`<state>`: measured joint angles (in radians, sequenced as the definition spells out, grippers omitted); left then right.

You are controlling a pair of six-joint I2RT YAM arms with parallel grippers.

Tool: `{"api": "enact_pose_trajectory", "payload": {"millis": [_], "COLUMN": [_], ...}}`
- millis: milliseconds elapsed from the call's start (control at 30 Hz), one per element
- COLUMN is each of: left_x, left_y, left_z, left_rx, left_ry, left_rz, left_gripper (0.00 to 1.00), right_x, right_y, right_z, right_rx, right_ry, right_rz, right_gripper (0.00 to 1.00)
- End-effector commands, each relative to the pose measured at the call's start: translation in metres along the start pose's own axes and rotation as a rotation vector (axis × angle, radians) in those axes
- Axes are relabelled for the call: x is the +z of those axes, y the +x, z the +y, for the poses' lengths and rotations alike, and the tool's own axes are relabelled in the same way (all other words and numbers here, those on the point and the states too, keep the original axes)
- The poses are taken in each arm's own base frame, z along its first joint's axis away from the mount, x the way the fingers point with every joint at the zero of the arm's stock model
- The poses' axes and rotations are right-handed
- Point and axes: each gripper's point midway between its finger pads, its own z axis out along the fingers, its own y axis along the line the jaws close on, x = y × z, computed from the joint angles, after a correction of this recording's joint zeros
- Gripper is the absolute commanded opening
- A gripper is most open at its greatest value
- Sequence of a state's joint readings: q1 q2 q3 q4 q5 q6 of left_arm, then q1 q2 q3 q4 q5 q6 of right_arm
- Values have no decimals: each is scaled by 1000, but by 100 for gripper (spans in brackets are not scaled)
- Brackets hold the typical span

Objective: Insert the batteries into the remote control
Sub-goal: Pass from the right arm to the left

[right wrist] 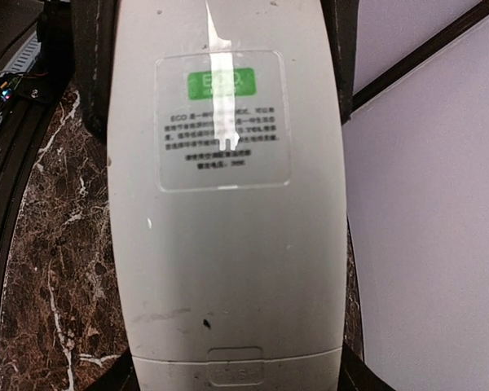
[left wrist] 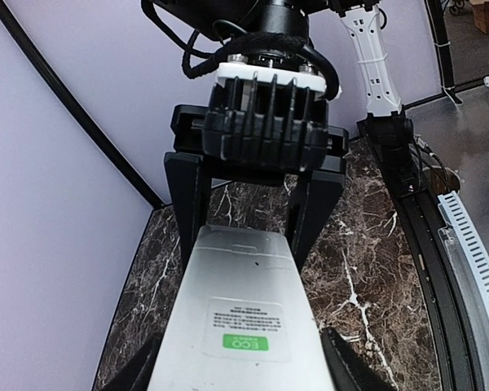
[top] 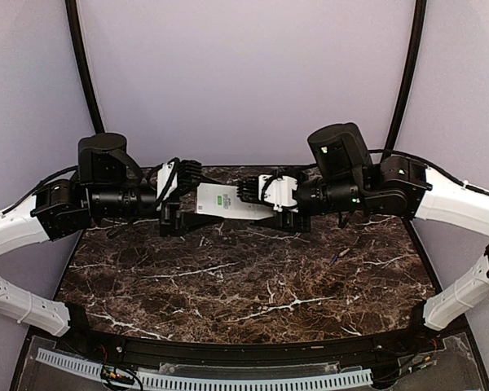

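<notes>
The white remote control hangs in the air over the back of the table, held at both ends, its back up and a green ECO sticker showing. My left gripper is shut on its left end, and my right gripper is shut on its right end. In the left wrist view the remote runs away from my fingers to the right gripper's. In the right wrist view the remote fills the frame, and the battery cover looks closed. Two slim batteries lie close together on the table to the right.
The dark marble table stretches under both arms. Grey-lilac walls stand close behind and at both sides. A black rail and a white slotted strip run along the near edge.
</notes>
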<state>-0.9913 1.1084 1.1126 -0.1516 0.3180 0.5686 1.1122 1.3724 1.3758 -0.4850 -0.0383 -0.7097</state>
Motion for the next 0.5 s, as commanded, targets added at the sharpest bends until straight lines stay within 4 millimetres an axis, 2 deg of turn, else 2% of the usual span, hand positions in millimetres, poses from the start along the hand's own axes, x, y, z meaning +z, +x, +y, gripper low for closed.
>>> {"api": "enact_pose_trajectory", "payload": {"millis": [0,67,133,200,267,300,467], "left_x": [-6,-7,-8,-11,-17,-21,-30], "left_y": [-15,-15,-15,-18,-29,-33,-45], "left_z": [0,-1,1,4,12,14,19], "left_rx": [2,5,9,11,30,36,81], "left_ry": [3,0,-18,-46,-97,-114,-179], "left_rz": [-51,-60,-68,-87,-147,-167,-262], "left_gripper": [31,20,11,5,0,0,0], "right_x": [-5,-7,-11,-17,-27,-33,-62], "right_y": [-22,-23,-25,-29,-35,-37,-44], "right_z": [-10,-11,-17,-23,-29,-34,-48], "right_rx": [-7,-1,28,73,152,210,544], "right_ry": [41,51,79,107,105,91,-104], "right_rz": [-85,-88,-99,-124,-173,-202,-396], "right_gripper": [8,13,30,63,95,98,99]}}
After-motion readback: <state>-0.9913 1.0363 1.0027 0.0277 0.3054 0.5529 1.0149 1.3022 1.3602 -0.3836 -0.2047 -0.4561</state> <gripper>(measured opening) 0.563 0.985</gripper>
